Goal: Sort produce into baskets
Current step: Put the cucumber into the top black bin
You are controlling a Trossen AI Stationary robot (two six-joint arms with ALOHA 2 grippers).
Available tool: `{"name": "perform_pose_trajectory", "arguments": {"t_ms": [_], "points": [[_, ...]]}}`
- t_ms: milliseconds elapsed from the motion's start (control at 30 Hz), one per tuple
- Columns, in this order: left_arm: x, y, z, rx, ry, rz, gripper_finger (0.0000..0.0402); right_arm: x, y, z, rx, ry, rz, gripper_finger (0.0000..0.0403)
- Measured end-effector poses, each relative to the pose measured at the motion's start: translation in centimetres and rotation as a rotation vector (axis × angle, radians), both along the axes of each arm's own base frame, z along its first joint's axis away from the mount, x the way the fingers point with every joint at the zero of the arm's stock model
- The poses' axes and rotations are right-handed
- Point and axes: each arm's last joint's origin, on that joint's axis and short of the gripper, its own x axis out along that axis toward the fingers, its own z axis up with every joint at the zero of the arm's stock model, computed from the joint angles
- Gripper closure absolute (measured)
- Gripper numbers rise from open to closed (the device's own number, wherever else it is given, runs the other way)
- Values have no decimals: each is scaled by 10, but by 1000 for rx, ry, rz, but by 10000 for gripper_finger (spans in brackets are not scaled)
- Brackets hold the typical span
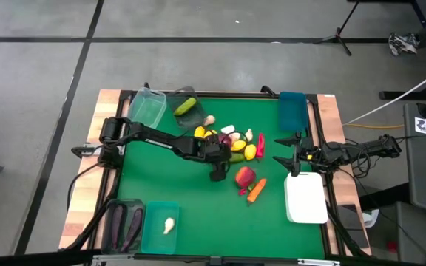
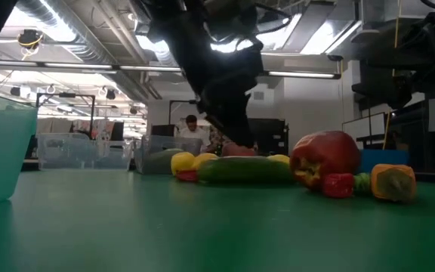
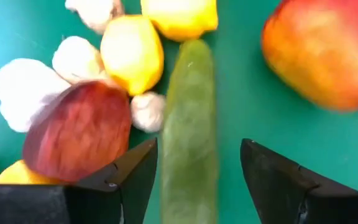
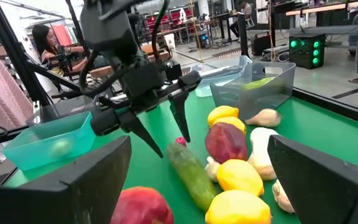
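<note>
A green cucumber (image 3: 190, 124) lies flat on the green table (image 1: 198, 199) at the near edge of a pile of produce: lemons (image 3: 131, 53), garlic bulbs (image 3: 23, 90) and a red round fruit (image 3: 79, 134). My left gripper (image 4: 171, 142) is open and slants down over the cucumber's end (image 4: 178, 155), one finger on either side of it. A larger red fruit (image 1: 245, 175) and an orange carrot (image 1: 257, 190) lie just right of it. My right gripper (image 1: 291, 155) waits open at the table's right side, holding nothing.
Baskets ring the table. A clear tub (image 1: 148, 108) and a grey tub (image 1: 177, 94) holding a cucumber stand far left. A blue tub (image 1: 292, 109) stands far right and a white tray (image 1: 305, 196) near right. A dark tub (image 1: 122, 223) and a teal tub (image 1: 160, 226) stand near left.
</note>
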Motion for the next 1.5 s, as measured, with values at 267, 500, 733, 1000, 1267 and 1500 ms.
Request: {"name": "perform_pose_trajectory", "arguments": {"t_ms": [267, 500, 733, 1000, 1267, 1500], "points": [[0, -1, -4, -12, 6, 6, 176, 0, 0, 0, -1, 4, -1, 27], [-1, -1, -5, -22, 10, 1, 176, 0, 0, -1, -1, 6, -1, 27], [0, 2, -5, -30, 5, 18, 176, 0, 0, -1, -1, 6, -1, 27], [0, 0, -6, -82, 7, -9, 176, 0, 0, -1, -1, 5, -1, 27], [0, 4, -6, -93, 12, -10, 176, 0, 0, 0, -1, 5, -1, 27], [0, 4, -6, -95, 12, -9, 198, 0, 0, 0, -1, 5, -1, 27]]}}
